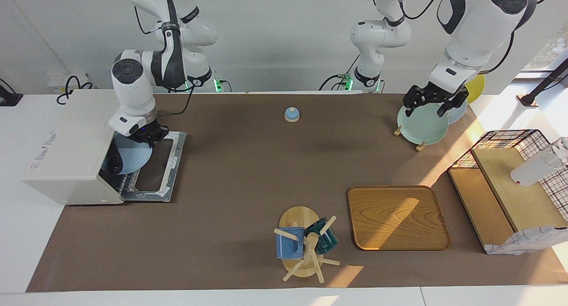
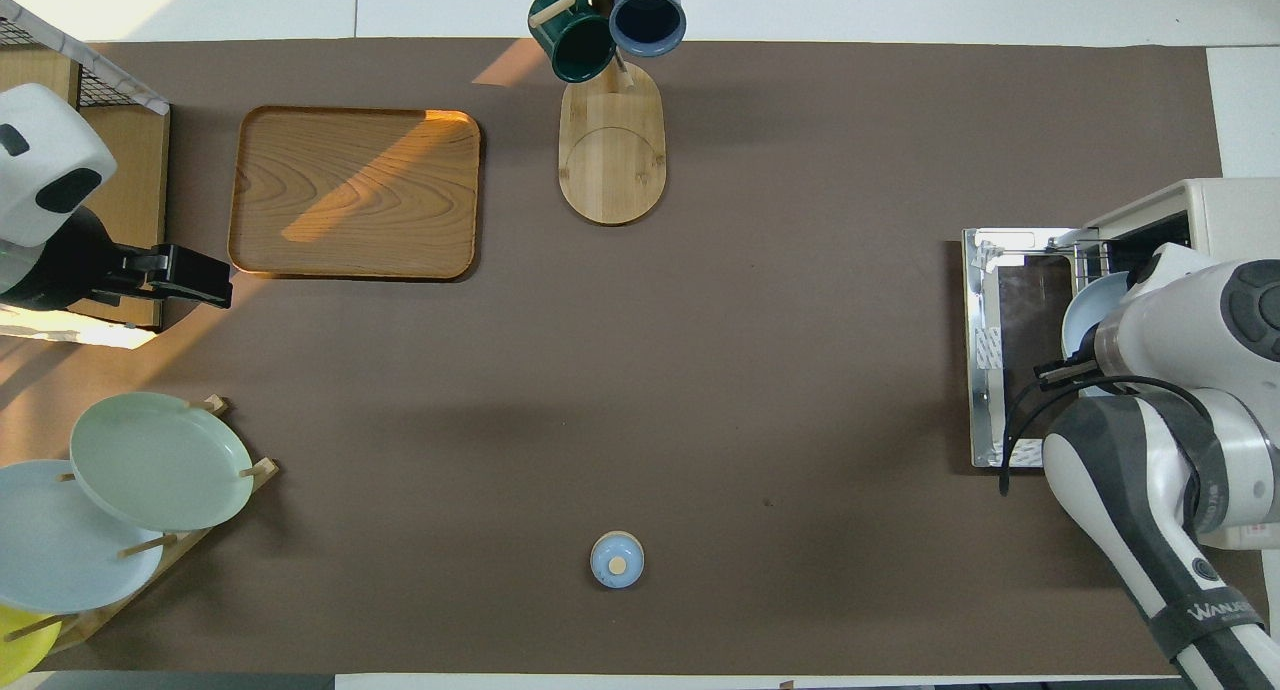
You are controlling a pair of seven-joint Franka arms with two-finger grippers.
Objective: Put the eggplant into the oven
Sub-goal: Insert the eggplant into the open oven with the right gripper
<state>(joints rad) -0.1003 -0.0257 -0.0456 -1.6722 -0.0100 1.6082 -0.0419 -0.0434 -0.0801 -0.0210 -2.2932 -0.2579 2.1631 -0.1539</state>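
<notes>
The white oven (image 1: 66,151) stands at the right arm's end of the table, its door (image 1: 164,164) folded down flat. A light blue plate (image 1: 133,157) lies mostly inside the oven, its rim reaching out over the door. On the plate, deep in the opening, only a dark end of the eggplant (image 1: 114,163) shows. My right gripper (image 1: 145,136) is shut on the plate's rim over the door. In the overhead view the right arm covers most of the plate (image 2: 1090,315) and the eggplant is hidden. My left gripper (image 1: 428,105) hangs open with nothing in it.
The left gripper waits near a rack holding a green plate (image 1: 421,126) and others. A small blue bell (image 1: 291,114) sits mid-table near the robots. A mug tree (image 1: 304,248), a wooden tray (image 1: 397,217) and a wire shelf (image 1: 510,182) lie farther out.
</notes>
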